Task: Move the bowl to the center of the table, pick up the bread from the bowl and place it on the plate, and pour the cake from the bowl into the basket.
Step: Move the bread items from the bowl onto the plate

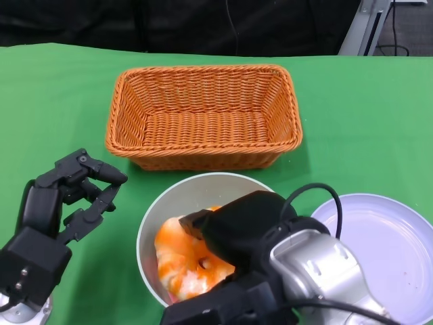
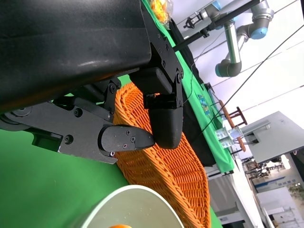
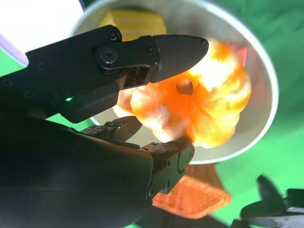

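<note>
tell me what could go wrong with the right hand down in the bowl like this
The right hand has its open fingers above the orange bread inside the bowl, but no grip on it yet; the bread might slip on lifting. The left hand hangs beside the bowl without touching it, so the bowl could shift or tip. A yellow cake lies beside the bread and might get dragged out too.

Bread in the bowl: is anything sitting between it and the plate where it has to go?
Nothing visible does. The bread lies in the bowl under the right hand; the plate beside the bowl is bare.
</note>
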Robot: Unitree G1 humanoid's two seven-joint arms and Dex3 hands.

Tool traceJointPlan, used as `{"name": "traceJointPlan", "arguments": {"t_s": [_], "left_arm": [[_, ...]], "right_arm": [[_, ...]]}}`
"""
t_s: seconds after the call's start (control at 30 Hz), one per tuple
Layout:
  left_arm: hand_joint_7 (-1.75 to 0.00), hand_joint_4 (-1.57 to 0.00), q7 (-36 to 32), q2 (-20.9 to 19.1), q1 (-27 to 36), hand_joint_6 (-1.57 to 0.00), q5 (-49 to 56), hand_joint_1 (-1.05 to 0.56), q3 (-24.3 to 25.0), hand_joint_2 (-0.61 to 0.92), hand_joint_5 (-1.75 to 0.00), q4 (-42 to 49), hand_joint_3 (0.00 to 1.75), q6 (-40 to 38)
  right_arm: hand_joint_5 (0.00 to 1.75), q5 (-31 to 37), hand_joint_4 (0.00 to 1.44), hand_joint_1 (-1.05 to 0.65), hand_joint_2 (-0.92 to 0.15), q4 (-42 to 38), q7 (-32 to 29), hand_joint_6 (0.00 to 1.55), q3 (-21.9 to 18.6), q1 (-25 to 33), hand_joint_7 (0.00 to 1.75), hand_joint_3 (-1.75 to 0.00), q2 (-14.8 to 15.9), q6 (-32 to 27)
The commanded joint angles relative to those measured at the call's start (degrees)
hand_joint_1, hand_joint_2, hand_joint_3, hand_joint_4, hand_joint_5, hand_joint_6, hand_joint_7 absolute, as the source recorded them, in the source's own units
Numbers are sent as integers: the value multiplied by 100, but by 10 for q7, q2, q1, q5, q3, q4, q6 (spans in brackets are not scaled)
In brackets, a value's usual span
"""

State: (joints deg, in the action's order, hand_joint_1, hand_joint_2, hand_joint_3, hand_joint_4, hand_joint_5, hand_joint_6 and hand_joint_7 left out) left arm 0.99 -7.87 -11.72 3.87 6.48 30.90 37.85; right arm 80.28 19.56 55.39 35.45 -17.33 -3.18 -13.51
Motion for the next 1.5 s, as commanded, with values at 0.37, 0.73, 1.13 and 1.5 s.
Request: {"name": "traceJointPlan", "arguments": {"t_s": [0.37,0.73,1.13,1.5], "left_arm": [[-121,-73,7,-1,19,-70,-16,-16,-4,90,-145,-34,43,-23],[-123,-72,-28,4,22,-69,0,-17,2,89,-145,-39,43,-17],[-123,-72,-26,5,18,-69,-2,-17,2,88,-144,-29,45,-11],[-122,-73,-16,4,18,-71,-10,-17,0,87,-145,-26,47,-11]], "right_arm": [[0,20,29,-105,-92,-58,-69,14,56,13,1,-39,7,-7],[10,50,50,-87,-92,-126,-164,33,101,38,4,-36,8,-32],[124,14,75,-37,-88,-159,-327,82,100,53,5,-1,20,-19],[104,-63,91,-39,-86,-201,-482,110,81,50,2,-1,38,19]]}}
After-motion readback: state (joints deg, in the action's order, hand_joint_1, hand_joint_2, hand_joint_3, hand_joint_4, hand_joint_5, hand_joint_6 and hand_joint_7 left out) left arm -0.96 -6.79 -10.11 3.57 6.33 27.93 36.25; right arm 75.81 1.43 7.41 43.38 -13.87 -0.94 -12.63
